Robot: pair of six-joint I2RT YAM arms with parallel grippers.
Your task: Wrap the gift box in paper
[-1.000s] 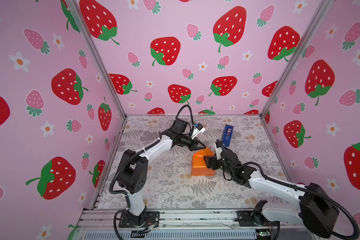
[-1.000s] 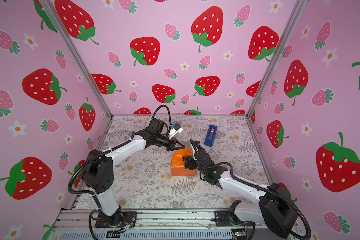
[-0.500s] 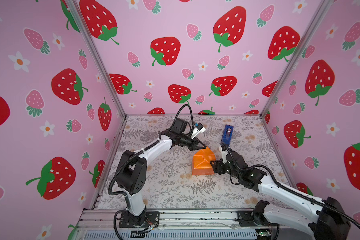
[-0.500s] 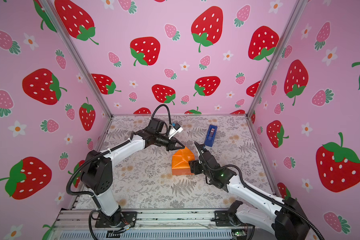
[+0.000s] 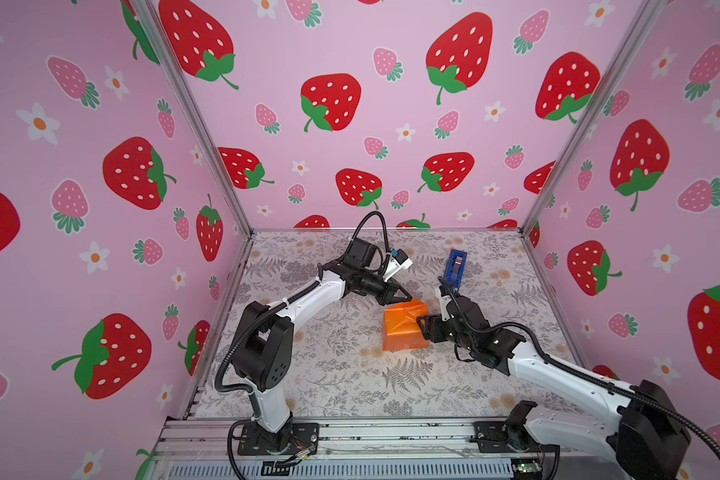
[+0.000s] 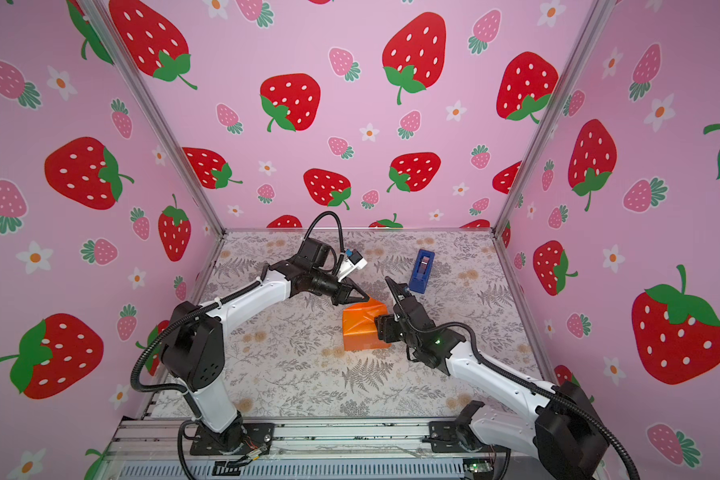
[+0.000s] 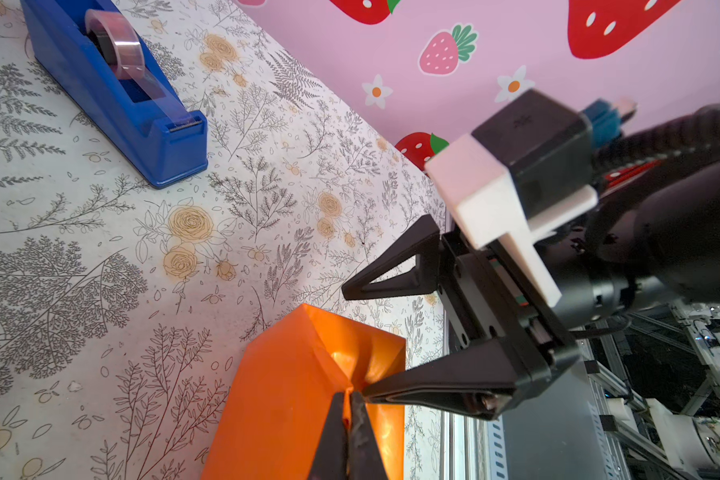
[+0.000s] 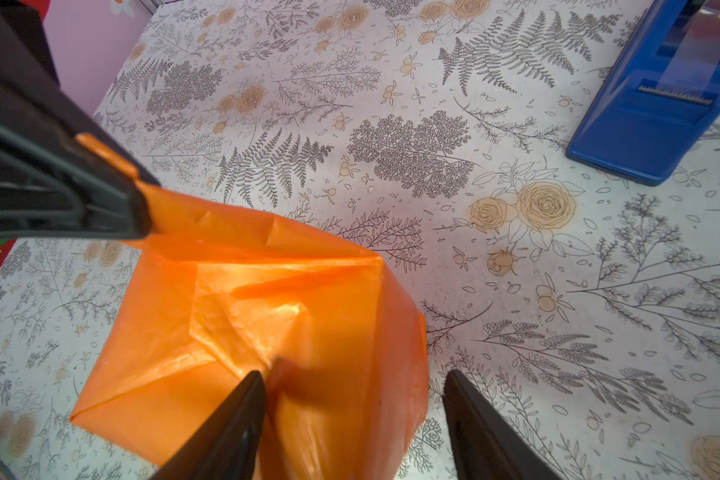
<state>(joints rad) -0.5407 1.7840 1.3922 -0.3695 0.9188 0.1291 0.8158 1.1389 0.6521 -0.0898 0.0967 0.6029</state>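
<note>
Paper pinched over hidden box

Left fingers (image 7: 334, 436) are clamped on a raised flap of the orange paper (image 5: 404, 328), which covers the box in the middle of the bench (image 5: 329, 374). Right fingers (image 8: 225, 424) stand apart, one touching the fold. Closing off the crease could tear the thin sheet, or a pull could drag the box askew.

Glossy orange paper (image 5: 404, 328), blue tape dispenser (image 5: 455, 266) — grey-fern, tan-rose table cover (image 5: 329, 365) — pink strawberry-print walls (image 5: 371, 124).
</note>
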